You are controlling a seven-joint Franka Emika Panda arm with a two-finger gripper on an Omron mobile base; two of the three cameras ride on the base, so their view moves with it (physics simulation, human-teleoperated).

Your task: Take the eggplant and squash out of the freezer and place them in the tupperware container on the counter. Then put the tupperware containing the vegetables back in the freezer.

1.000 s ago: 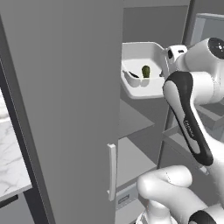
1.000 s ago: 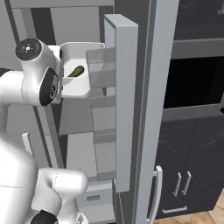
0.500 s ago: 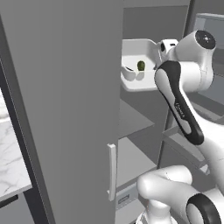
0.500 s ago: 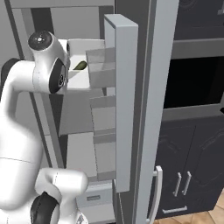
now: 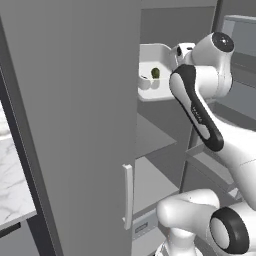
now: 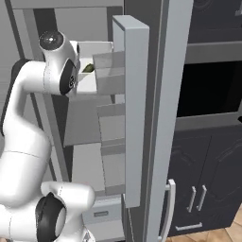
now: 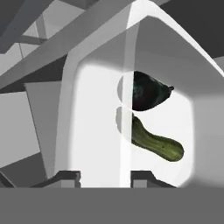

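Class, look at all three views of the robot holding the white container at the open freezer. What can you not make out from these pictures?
- Gripper: in both base views the arm covers it.
- Eggplant and squash: in the hand view the tupperware container's see-through wall veils their left ends.
- Freezer shelf under the container: left base view, open door and arm hide it.

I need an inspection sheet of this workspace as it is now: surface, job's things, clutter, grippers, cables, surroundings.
Surface: white marble counter at left edge.
Job's things: shallow white see-through tupperware container holds dark eggplant and green squash; it is carried at the open tall grey freezer, at an upper shelf.
Clutter: nothing seen.
Grippers: gripper shut on the container's rim.
Cables: nothing seen.
Surroundings: black cabinets at right.
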